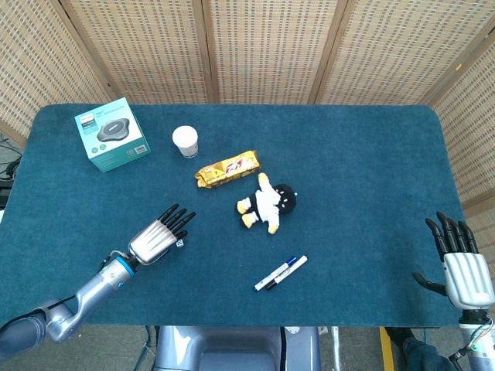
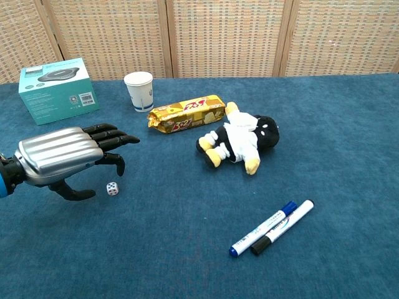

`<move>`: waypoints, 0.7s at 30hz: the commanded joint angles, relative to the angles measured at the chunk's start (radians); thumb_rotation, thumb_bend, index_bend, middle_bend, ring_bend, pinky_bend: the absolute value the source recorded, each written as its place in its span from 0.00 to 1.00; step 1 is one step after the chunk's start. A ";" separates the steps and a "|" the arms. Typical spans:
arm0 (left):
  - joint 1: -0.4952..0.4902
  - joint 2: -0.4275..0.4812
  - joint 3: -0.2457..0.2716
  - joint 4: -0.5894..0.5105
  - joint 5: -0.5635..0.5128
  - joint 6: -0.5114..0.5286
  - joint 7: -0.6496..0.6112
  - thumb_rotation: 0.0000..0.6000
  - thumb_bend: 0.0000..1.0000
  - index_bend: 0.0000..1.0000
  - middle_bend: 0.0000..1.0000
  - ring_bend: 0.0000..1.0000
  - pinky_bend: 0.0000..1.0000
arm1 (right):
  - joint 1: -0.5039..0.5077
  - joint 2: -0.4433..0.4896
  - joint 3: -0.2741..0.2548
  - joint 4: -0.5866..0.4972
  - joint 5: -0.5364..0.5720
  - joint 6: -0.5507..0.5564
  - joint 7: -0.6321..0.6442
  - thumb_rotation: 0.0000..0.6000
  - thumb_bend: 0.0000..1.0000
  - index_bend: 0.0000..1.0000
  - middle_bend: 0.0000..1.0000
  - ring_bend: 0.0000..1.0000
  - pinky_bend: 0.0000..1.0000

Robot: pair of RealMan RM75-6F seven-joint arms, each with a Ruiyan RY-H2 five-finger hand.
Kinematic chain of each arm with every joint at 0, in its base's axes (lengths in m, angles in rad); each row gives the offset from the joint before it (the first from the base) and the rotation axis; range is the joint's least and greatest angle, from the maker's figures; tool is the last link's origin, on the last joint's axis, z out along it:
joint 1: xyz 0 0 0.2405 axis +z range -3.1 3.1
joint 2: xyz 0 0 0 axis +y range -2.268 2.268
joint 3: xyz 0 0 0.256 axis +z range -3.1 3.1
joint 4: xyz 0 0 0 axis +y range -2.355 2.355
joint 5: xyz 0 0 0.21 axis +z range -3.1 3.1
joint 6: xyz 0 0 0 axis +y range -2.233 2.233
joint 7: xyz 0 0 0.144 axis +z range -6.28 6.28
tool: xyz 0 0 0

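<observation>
Left hand (image 2: 65,159) over die (image 2: 112,188) (fingers spread); cup (image 2: 139,90) upright.

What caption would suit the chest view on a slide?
Left hand hovers open over a die, with a plush toy and two markers nearby.

Looks like a lab test bay: blue-felted table (image 1: 363,178) fenced by woven screen panels (image 1: 271,46) along the frame's top.
</observation>
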 commanded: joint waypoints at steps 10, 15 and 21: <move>-0.020 -0.054 0.006 0.038 -0.028 -0.018 0.011 1.00 0.34 0.37 0.00 0.00 0.00 | 0.002 0.001 0.001 0.000 0.005 -0.005 0.003 1.00 0.05 0.00 0.00 0.00 0.00; -0.024 -0.075 0.012 0.055 -0.031 -0.013 0.028 1.00 0.38 0.49 0.00 0.00 0.00 | 0.002 0.002 0.001 0.000 0.007 -0.007 0.004 1.00 0.05 0.00 0.00 0.00 0.00; -0.025 -0.090 0.009 0.063 -0.056 -0.021 0.053 1.00 0.42 0.56 0.00 0.00 0.00 | 0.002 0.003 0.002 0.001 0.008 -0.007 0.009 1.00 0.05 0.00 0.00 0.00 0.00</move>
